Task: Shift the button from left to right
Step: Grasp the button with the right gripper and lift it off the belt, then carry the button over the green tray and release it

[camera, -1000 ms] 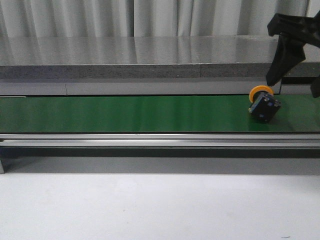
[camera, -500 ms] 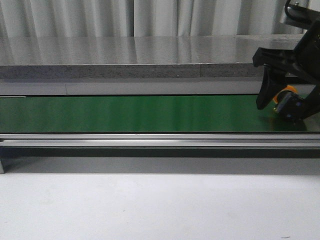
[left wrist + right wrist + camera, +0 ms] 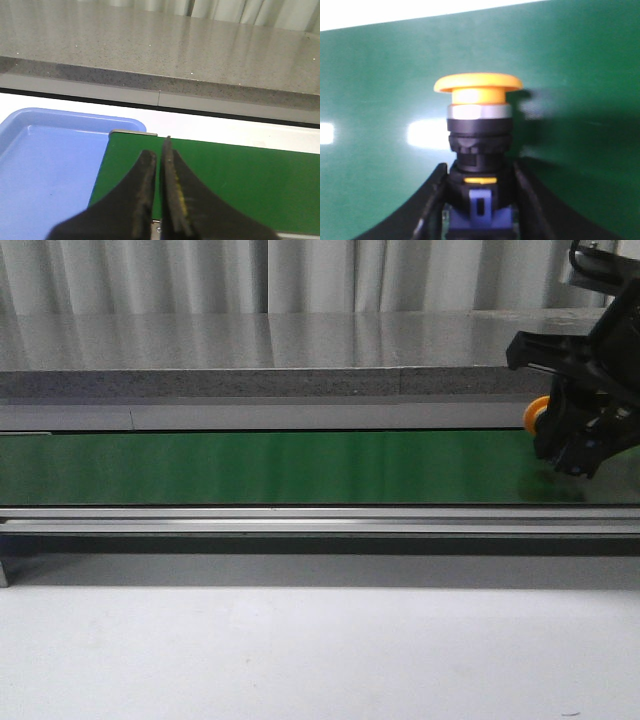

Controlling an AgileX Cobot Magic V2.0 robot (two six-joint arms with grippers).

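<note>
Left wrist view shows a shallow light-blue plastic tray [image 3: 45,165] just beside the left end effector [image 3: 159,200], lying next to the end of the long green conveyor belt [image 3: 235,180]; what shows of the tray holds nothing. That end effector's two black fingers are pressed together with only a thin slit between them and carry nothing. In the right wrist view the small push-button with a round yellow-orange cap and dark blue-black body [image 3: 478,130] sits between the fingers of the right end effector [image 3: 479,210], which are closed against the sides of its body, the cap pointing away from the wrist with green belt behind it. In the front view the right end effector [image 3: 580,445] is over the belt's [image 3: 280,468] right end, with the orange cap [image 3: 537,415] poking out on its side toward the belt's middle; whether the button touches the belt cannot be told. Beyond it lies the grey speckled stone worktop [image 3: 250,350], in front a metal side rail [image 3: 300,522].
</note>
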